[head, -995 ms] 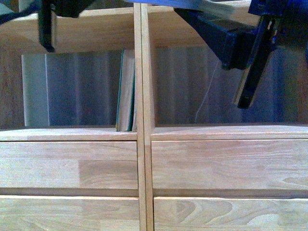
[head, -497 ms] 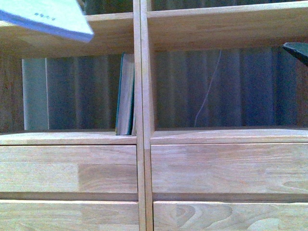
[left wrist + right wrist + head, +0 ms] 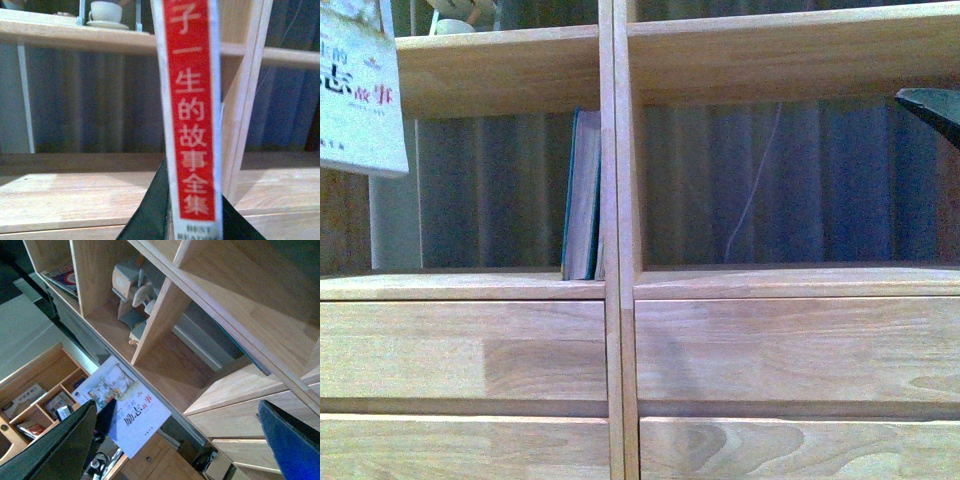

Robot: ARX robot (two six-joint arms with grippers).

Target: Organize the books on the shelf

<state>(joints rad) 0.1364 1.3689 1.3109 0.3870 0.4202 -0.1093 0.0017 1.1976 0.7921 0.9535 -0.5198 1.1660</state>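
Light-wood shelf [image 3: 618, 300], open compartments above drawer fronts [image 3: 460, 350]. White paperback [image 3: 355, 90]: tilted flat half a second ago, now upright, cover facing out, before left column. Left jaws clamped on its spine. Teal books [image 3: 582, 195] against divider. Right jaws apart, empty. Insertion likely next.

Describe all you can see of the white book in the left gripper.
The white paperback is thin, with a red band of pale characters down its spine and red characters and a picture on its pale cover. The left gripper clamps one end between its fingers. It is held before the shelf's left column, not yet in a compartment.
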